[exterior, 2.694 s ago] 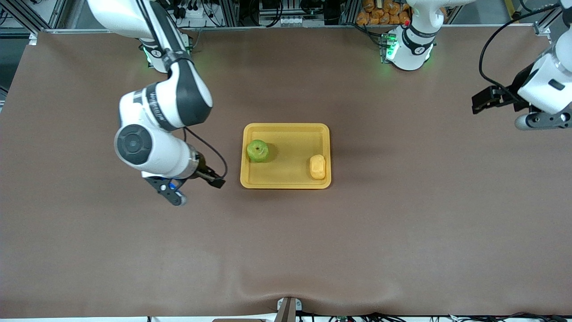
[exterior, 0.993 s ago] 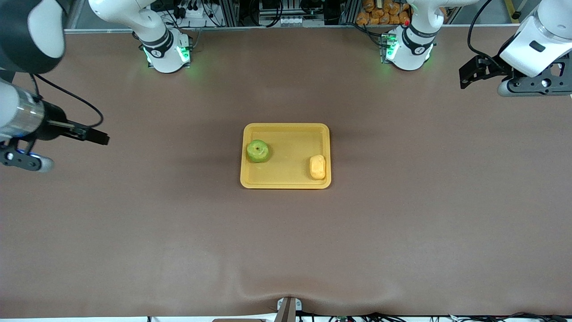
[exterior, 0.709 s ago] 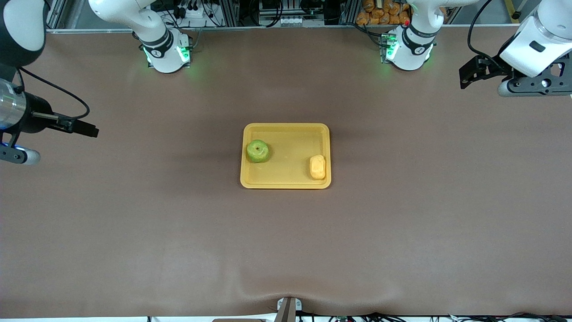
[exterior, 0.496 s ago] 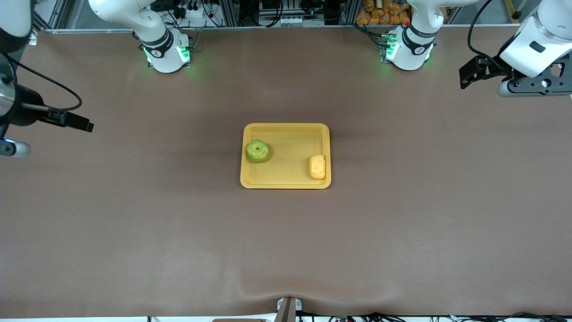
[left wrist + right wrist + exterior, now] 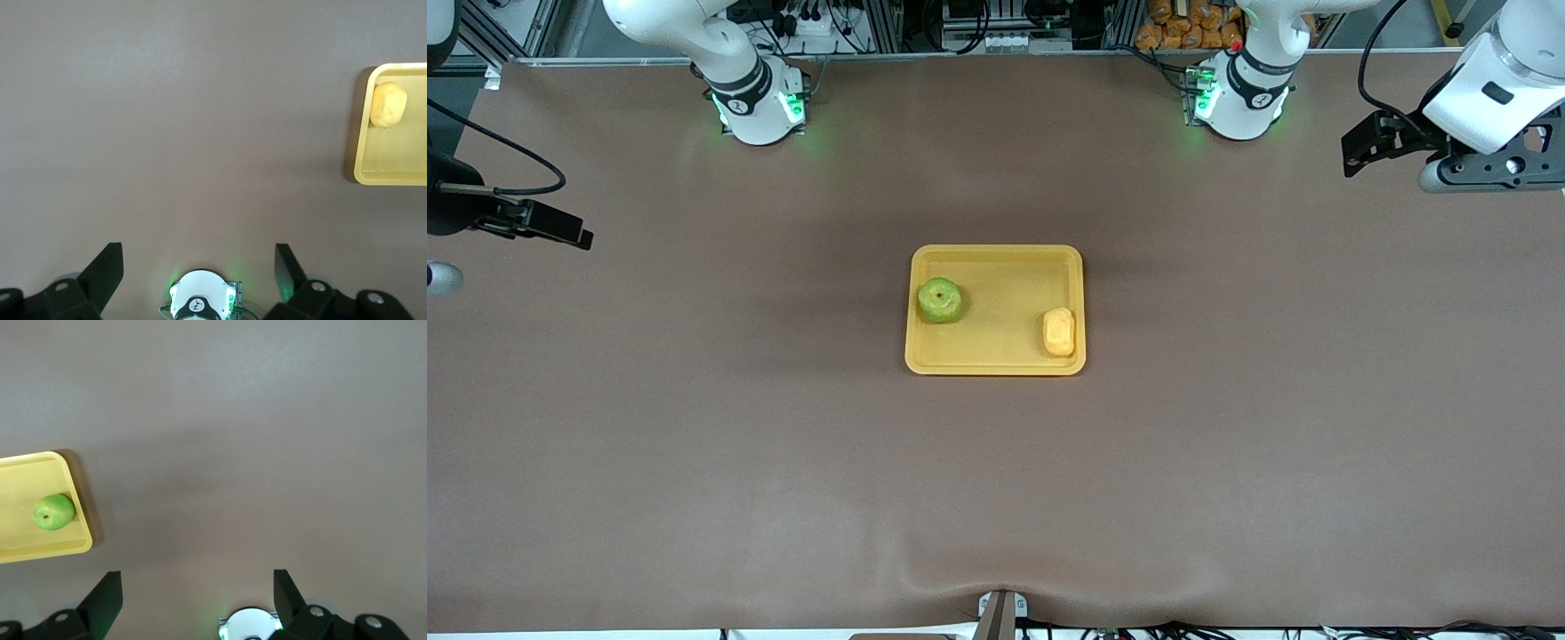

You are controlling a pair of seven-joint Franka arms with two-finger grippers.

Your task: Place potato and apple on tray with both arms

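The yellow-orange tray (image 5: 996, 267) lies in the middle of the table. The green apple (image 5: 940, 300) sits in it at the right arm's end. The pale yellow potato (image 5: 1059, 332) lies in it at the left arm's end, nearer the front camera. My left gripper (image 5: 199, 267) is open and empty, high over the table's left-arm end (image 5: 1485, 171). Its wrist view shows the potato (image 5: 388, 105) and a tray corner (image 5: 400, 160). My right gripper (image 5: 198, 587) is open and empty over the table's right-arm end. Its wrist view shows the apple (image 5: 53, 512) in the tray (image 5: 27, 487).
The brown table cover (image 5: 996, 489) is smooth near its front edge. The right arm's base (image 5: 756, 102) and the left arm's base (image 5: 1240, 98) stand at the table's back edge. Boxes and cables lie past that edge.
The right arm has drawn away from the tray to its end of the table and partly out of the front view. The left arm rose a little, then held still. Apple and potato have not moved.
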